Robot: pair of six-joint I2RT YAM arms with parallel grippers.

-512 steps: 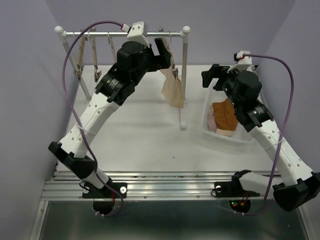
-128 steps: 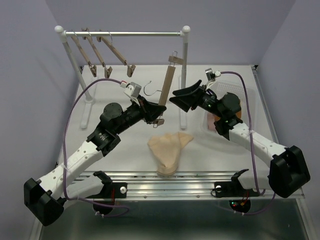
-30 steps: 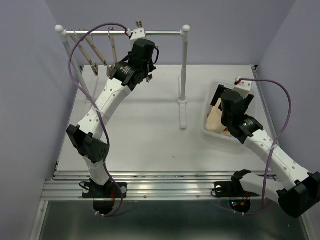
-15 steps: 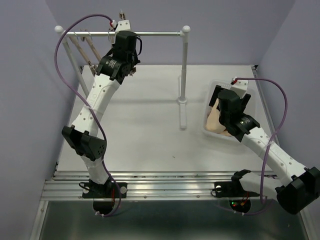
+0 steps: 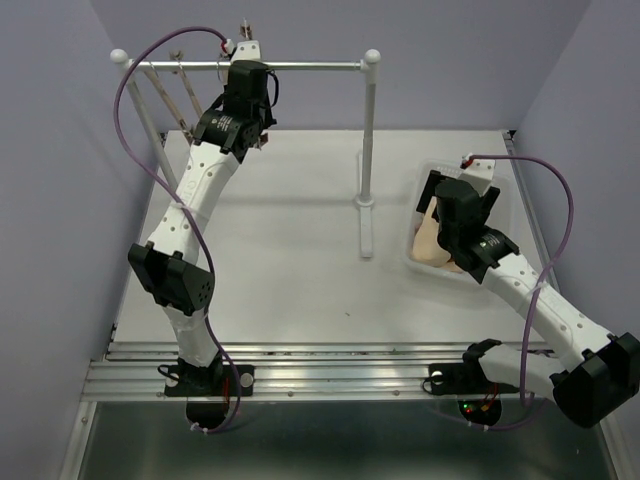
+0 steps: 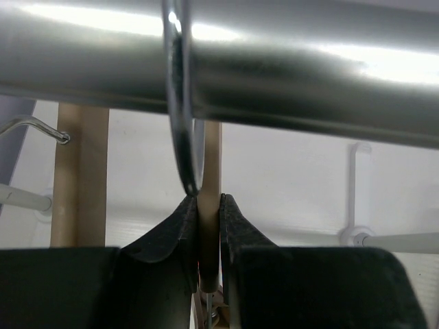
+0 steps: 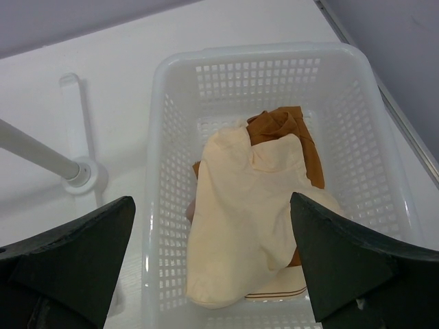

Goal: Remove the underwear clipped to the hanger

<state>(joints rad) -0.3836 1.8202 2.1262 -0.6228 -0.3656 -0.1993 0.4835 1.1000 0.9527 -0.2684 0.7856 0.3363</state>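
The left tool was up at the metal rail and clenched hard. Both dark fingers pressed flat on the slim wooden neck of a hanger, one on each side, with no gap between pad and wood. The hanger's wire hook curled over the top of the rail and came down just beside that neck. To the left, a second wooden hanger hung from the same rail, apart from the tool.

From above, the left arm stretched tall and reached the rail near its left half, close to the other hangers, which leaned in a slanted row. The rack's right post stood on the white surface, between the two arms.

Over on the right, the right tool was released. Its two fingers were spread wide, gripping nothing, and it hovered above the white perforated basket. There lay the underwear. The beige brief was crumpled on top in the middle of the basket. The rust-brown brief lay under it, poking out at the far end and along the right edge. A small darker sliver showed at the beige brief's left edge, but its colour could not be told. The basket sat on the surface to the right of the post.
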